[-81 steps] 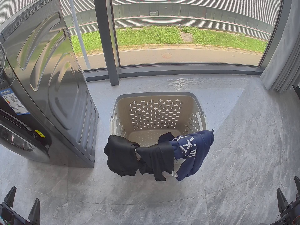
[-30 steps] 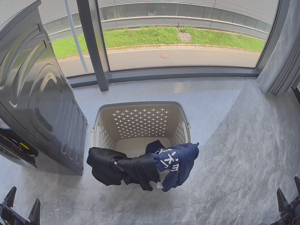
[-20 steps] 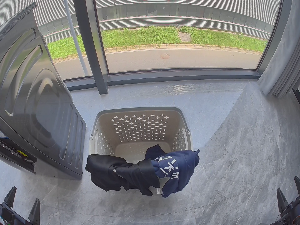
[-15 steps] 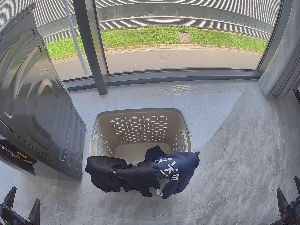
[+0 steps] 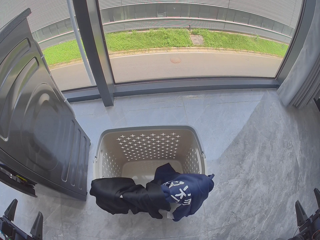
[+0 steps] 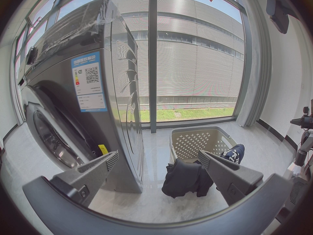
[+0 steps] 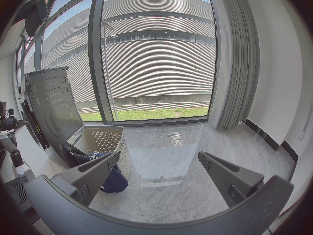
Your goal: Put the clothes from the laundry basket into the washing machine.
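Black cloth garment [image 5: 123,194] and navy printed top [image 5: 191,190], limp over near rim of beige plastic laundry basket [image 5: 150,128]: soft, light, likely pinchable at bunched folds; left gripper [image 5: 26,209], right gripper [image 5: 307,197] jaws wide, empty.

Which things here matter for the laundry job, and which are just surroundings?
Job:
laundry basket
black garment and navy garment, both draped over the basket's near rim
washing machine, left of the basket
left end effector and right end effector, both open, clear of the clothes

Surroundings:
window
window post
curtain
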### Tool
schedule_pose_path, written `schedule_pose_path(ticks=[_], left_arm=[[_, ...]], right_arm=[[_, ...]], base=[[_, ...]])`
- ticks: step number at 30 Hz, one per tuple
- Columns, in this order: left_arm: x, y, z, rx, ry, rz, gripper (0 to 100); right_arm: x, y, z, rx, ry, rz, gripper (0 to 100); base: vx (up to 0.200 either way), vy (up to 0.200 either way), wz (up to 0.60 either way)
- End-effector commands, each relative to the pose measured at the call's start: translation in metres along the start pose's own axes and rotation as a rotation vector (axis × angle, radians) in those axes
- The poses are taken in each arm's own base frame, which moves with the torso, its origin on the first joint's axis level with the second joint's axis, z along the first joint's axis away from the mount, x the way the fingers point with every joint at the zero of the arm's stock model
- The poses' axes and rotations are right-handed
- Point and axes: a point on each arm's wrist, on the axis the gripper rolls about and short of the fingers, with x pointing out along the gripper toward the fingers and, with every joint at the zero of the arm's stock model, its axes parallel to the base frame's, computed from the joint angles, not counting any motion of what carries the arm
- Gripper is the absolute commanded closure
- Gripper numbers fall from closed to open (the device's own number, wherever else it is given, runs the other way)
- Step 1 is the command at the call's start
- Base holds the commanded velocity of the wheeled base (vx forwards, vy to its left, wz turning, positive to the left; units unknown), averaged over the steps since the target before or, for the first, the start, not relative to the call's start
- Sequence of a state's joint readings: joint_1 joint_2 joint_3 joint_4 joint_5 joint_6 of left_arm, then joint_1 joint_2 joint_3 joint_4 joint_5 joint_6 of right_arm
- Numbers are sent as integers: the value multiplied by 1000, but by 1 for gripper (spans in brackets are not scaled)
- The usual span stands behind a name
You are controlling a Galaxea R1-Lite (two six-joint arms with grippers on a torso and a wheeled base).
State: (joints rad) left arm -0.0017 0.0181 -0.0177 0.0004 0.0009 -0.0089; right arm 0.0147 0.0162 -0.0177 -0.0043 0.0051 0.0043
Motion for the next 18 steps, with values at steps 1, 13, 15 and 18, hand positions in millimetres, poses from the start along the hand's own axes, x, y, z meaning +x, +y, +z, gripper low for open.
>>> schedule_pose_path(ticks=[1, 13, 15, 18], left_arm=[[0, 0, -5, 0, 2, 1, 0], [0, 0, -5, 0, 2, -1, 0], [0, 0, -5, 0, 4, -1, 0], [0, 0, -5, 0, 4, -1, 0]], right_arm=[[0, 0, -5, 0, 1, 0, 0], [0, 0, -5, 0, 1, 2, 0], [0, 0, -5, 0, 1, 2, 0], [0, 0, -5, 0, 1, 2, 0]], base=[[200, 0, 0], [100, 0, 0], [0, 0, 0], [0, 0, 0]])
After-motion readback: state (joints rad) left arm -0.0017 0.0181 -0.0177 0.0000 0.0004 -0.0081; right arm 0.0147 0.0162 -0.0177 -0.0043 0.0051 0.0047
